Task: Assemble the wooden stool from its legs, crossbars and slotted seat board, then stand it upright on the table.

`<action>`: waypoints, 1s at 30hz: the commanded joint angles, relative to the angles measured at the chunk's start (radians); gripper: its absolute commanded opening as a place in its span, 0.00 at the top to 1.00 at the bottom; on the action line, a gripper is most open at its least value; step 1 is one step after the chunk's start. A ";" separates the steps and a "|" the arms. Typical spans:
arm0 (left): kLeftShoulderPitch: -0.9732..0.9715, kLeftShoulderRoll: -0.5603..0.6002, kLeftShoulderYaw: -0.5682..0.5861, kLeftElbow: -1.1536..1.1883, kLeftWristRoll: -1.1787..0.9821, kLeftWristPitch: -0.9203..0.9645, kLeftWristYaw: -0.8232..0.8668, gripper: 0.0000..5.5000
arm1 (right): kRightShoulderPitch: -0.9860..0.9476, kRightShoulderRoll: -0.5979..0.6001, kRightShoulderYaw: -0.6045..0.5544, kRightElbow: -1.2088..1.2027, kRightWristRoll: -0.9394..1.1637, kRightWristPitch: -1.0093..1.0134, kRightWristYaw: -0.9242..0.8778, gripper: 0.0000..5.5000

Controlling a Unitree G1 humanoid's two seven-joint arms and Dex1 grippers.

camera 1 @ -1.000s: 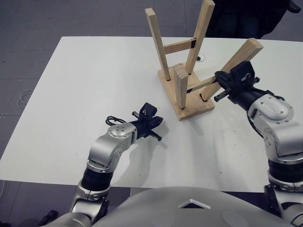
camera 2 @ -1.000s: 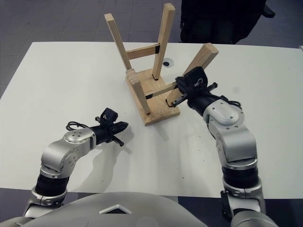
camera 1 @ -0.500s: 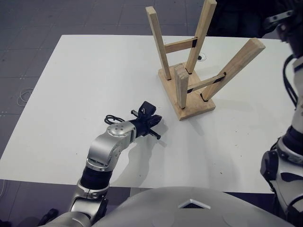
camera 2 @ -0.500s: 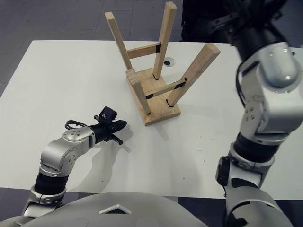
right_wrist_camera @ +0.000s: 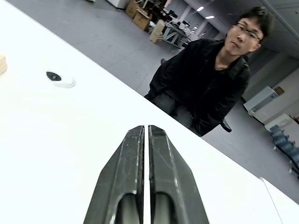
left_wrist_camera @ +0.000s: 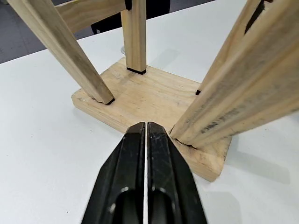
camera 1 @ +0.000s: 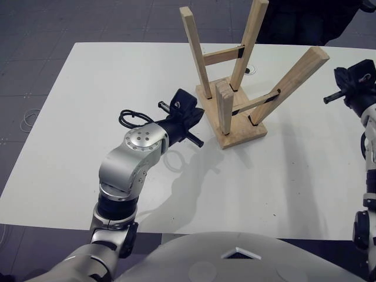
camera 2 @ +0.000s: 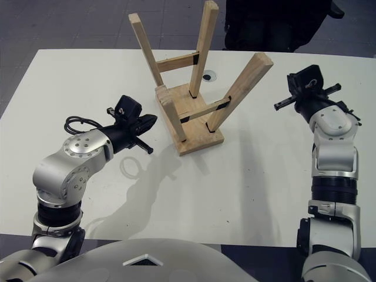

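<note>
The wooden stool [camera 1: 235, 88] rests upside down on its seat board [camera 1: 239, 130] at the far middle of the white table [camera 1: 106, 94], its legs up and joined by crossbars [camera 1: 222, 56]. One leg [camera 1: 289, 83] leans out to the right. My left gripper [camera 1: 198, 117] is shut and empty, raised just left of the seat board; in the left wrist view its fingertips [left_wrist_camera: 146, 127] point at the board's edge [left_wrist_camera: 140, 100]. My right gripper [camera 2: 306, 77] is shut and empty too, hanging right of the stool and pointing toward the table's far edge [right_wrist_camera: 145, 127].
A round cable port [camera 1: 250, 71] sits in the table behind the stool. Bare tabletop stretches across the left side and the front. The table's far edge runs close behind the stool.
My right gripper left the stool's right crossbar, swung up and away, and now hangs to the stool's right. My left gripper rose off the table and moved toward the seat board.
</note>
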 commanded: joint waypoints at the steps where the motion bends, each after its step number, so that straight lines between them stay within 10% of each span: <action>1: -0.033 -0.010 -0.046 -0.029 0.016 0.030 0.032 0.98 | 0.000 0.014 0.061 -0.012 -0.041 -0.046 0.027 0.98; 30: 0.016 0.072 0.014 -0.071 0.074 0.031 0.096 0.98 | 0.227 -0.020 0.139 -0.632 -0.107 0.439 0.125 0.98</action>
